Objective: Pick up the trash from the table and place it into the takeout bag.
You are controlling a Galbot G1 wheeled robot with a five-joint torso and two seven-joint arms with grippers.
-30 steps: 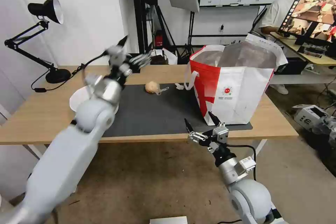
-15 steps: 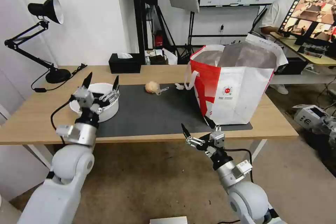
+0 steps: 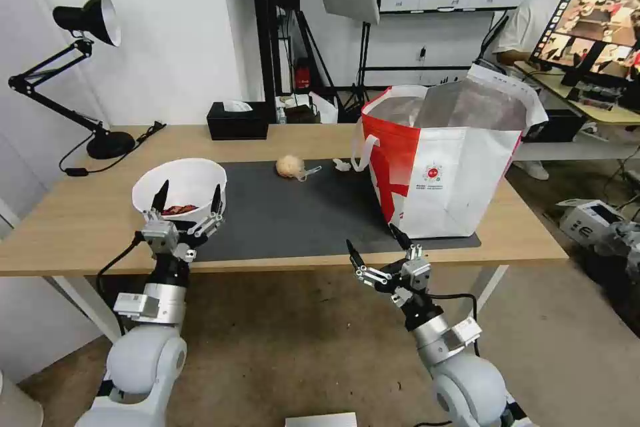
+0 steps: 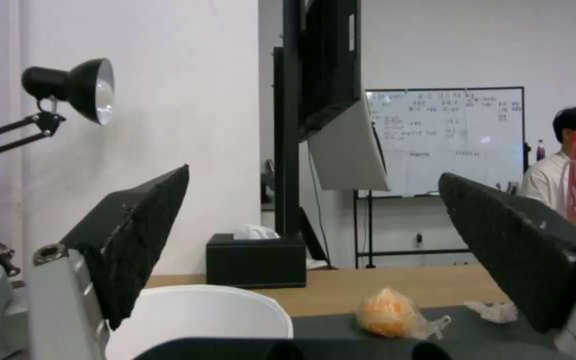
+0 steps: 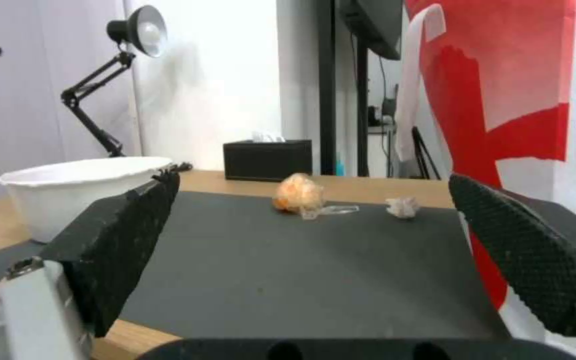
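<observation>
Hovering wide open, left hand [image 3: 187, 201] (empty) fronts white bowl [image 3: 180, 181].

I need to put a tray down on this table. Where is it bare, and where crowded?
Bare: the middle of the dark mat, bordered by the white bowl and the takeout bag; also the wood between the bowl and the lamp base. Crowded: the mat's far edge, with the tan lump, spoon and white scrap.

Blk desk lamp [image 3: 87, 20] at far left corner, tissue box [image 3: 237, 120] along back edge, monitor [image 3: 597, 17] on side desk at right.
</observation>
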